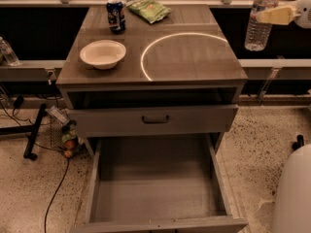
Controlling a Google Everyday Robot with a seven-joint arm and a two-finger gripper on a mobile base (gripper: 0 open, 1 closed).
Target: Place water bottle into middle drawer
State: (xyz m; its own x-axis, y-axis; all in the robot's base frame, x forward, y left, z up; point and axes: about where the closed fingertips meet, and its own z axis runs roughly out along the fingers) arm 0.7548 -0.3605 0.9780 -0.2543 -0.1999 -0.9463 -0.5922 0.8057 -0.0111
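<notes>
The water bottle [257, 33], clear with a ribbed body, hangs upright in the air just past the right edge of the cabinet top. My gripper [266, 15] comes in from the right edge and is shut on the bottle's upper part; one pale yellow finger [277, 15] crosses in front of it. The middle drawer [155, 198] is pulled wide open low in front, and its flat grey floor is bare. It lies well below and to the left of the bottle.
On the cabinet top [194, 62] are a blue soda can [115, 16], a green snack bag [148, 8] and a white bowl [102, 53]. The drawer front with the black handle [155, 119] stands slightly open. My white body [296, 193] is at lower right. Another small bottle [7, 52] stands far left.
</notes>
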